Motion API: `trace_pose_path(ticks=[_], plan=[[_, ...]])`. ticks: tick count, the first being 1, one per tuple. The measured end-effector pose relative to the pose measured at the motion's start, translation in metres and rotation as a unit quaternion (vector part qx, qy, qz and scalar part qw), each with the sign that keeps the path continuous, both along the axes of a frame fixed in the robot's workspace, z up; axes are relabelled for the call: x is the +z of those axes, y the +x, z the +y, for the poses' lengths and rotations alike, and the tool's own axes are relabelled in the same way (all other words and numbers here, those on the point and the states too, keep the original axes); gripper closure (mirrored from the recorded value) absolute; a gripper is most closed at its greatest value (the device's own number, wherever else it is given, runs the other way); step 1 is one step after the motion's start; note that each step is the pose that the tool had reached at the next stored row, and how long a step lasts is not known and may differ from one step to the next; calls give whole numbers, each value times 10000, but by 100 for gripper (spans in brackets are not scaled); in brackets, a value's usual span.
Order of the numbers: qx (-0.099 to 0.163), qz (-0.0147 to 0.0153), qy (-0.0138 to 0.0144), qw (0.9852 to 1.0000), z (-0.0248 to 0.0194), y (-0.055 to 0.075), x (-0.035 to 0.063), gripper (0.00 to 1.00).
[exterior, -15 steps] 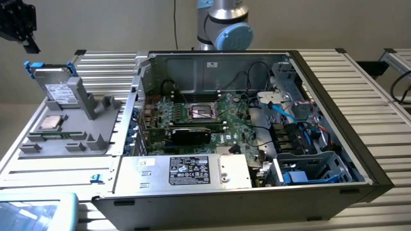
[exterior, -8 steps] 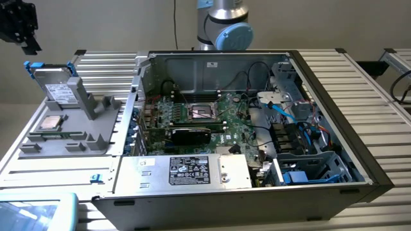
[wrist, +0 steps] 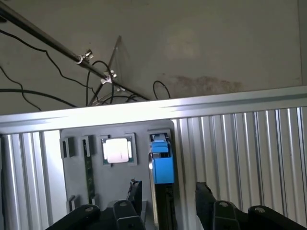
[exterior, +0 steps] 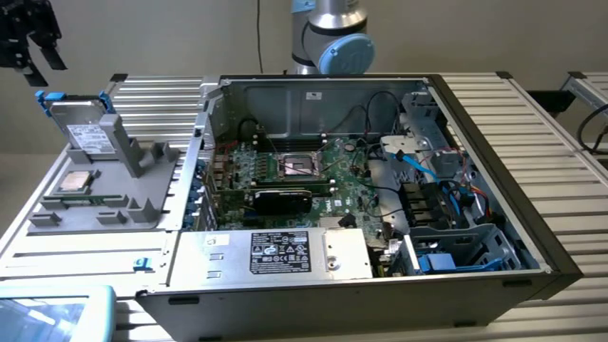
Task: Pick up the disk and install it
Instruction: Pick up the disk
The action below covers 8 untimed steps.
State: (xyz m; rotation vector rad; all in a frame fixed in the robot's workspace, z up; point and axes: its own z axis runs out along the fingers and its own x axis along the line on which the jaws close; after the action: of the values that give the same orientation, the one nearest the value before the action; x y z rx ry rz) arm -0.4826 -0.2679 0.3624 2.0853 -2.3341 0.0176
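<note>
The disk (exterior: pixel 84 132) stands on edge in a slot of the grey holder (exterior: pixel 142 203) at the exterior view's left, silver-grey with a white label and a bright blue frame. In the wrist view the disk (wrist: pixel 161 165) shows edge-on, blue frame toward the camera. My black gripper (exterior: pixel 27 39) hangs high above the holder, clear of the disk. In the wrist view the gripper (wrist: pixel 169 196) is open, its two fingers wide apart on either side of the disk's line, with nothing held.
A small square CPU chip (exterior: pixel 76 182) lies in the holder beside the disk. The opened computer case (exterior: pixel 494 235) fills the middle of the slatted aluminium table (exterior: pixel 556 142), with a motherboard (exterior: pixel 295 171), a silver box with a black label (exterior: pixel 285 253) and blue cables (exterior: pixel 423 167).
</note>
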Motion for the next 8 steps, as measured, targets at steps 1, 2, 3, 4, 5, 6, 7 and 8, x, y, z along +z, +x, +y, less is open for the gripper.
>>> trace_pose_path(ticks=[1, 2, 3, 4, 5, 6, 7, 8], plan=[[0, 0, 0, 10000, 0, -3, -10, 40], [0, 0, 0, 10000, 1, -9, -28, 34], [0, 0, 0, 10000, 1, -16, -46, 34], [1, 1, 0, 10000, 2, -25, -64, 34], [2, 1, -1, 10000, 2, -37, -82, 34], [7, 2, -1, 10000, 2, -49, -100, 34], [15, 2, 0, 10000, 2, -59, -119, 34], [29, 5, 0, 10000, 2, -66, -135, 34]])
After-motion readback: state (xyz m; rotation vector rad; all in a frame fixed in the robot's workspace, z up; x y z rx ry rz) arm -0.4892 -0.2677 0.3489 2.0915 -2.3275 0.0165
